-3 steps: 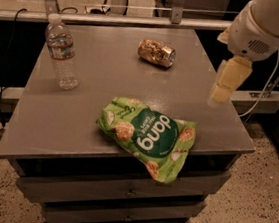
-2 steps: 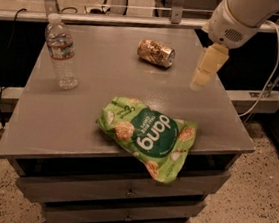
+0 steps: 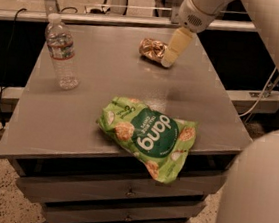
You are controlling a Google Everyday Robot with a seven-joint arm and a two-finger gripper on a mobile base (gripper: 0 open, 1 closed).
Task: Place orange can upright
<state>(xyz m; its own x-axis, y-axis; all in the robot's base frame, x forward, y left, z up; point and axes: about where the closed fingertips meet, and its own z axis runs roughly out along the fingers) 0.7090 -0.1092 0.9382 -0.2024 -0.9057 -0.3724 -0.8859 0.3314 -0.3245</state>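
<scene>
The orange can [image 3: 151,49] is a shiny orange-gold drink can lying on its side near the far right of the grey table top [image 3: 97,88]. My gripper [image 3: 167,61] hangs from the white arm at the top right, pale and pointing down. Its tip is well above the table, in front of the can's right end in the view, and partly covers it.
A clear plastic water bottle [image 3: 62,52] stands upright at the table's left. A green snack bag [image 3: 149,135] lies at the front edge, hanging a little over it. Drawers sit below the top. The robot's white body [image 3: 258,197] fills the lower right corner.
The gripper has moved left and toward the can, from beyond the table's right side to in front of the can's right end in the view, still well above the table. The can, bottle and bag have not moved.
</scene>
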